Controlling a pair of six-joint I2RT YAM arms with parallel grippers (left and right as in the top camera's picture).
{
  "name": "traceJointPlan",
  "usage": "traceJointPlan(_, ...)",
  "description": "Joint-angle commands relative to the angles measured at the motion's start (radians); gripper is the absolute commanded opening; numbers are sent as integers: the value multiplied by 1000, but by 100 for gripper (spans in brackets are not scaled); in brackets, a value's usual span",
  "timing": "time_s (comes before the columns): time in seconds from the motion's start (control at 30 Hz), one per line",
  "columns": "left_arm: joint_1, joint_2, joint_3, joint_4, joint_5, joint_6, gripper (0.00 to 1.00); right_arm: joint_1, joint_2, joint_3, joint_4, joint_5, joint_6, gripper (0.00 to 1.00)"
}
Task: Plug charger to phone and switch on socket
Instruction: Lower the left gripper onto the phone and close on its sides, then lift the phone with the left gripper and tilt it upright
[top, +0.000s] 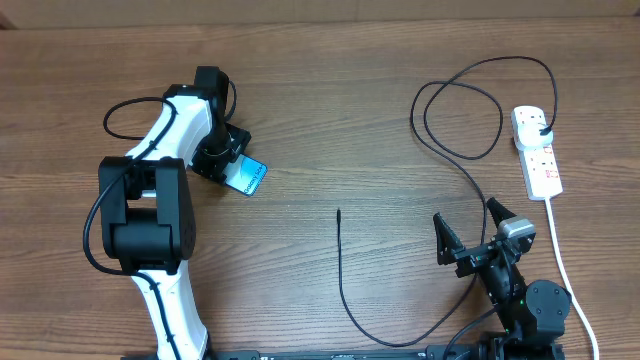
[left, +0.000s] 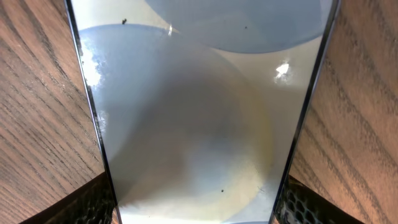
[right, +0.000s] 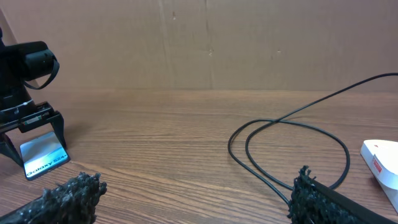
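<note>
Overhead view of a wooden counter with two robot arms working from the near edge. The left gripper (top: 232, 163) is reaching toward the far left part of the counter and is pinching the phone (top: 248, 177) by its long sides. The wrist view is showing the pale blue screen filling the space between the finger pads (left: 93, 206). From the right wrist view the phone is sitting tilted, one end raised off the wood.

The right gripper (top: 465, 215) is hovering near the near right corner with its jaws spread wide, holding nothing.

The charger (top: 345, 295) is lying loose. Its small connector tip (top: 338, 212) is resting near the middle of the counter, well apart from the phone. The cable is running toward the near edge, curving right past the right gripper, then looping toward the far right corner. There its white plug (top: 541, 125) is sitting in the socket (top: 540, 165), a white power strip lying along the right edge. Whether its switches are on cannot be told.

The step in hand appears to be steadying the phone for plugging in. The next move is likely calling for the right gripper to travel left to the connector tip, pinch it close to the end, and line it up with the phone's port. The socket switch is still waiting.
</note>
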Motion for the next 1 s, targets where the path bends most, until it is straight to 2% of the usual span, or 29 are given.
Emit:
traceJointPlan(0.0,3,25,-31,7,19,-13,62,3,-10,-1,4,5,0,100)
traceJointPlan(0.13,3,25,-31,7,19,-13,46,3,-10,-1,4,5,0,100)
traceJointPlan(0.37,3,25,-31,7,19,-12,6,3,-10,-1,4,5,0,100)
traceJointPlan(0.97,5,18,20,-28,19,-4,4,3,-10,-1,4,5,0,100)
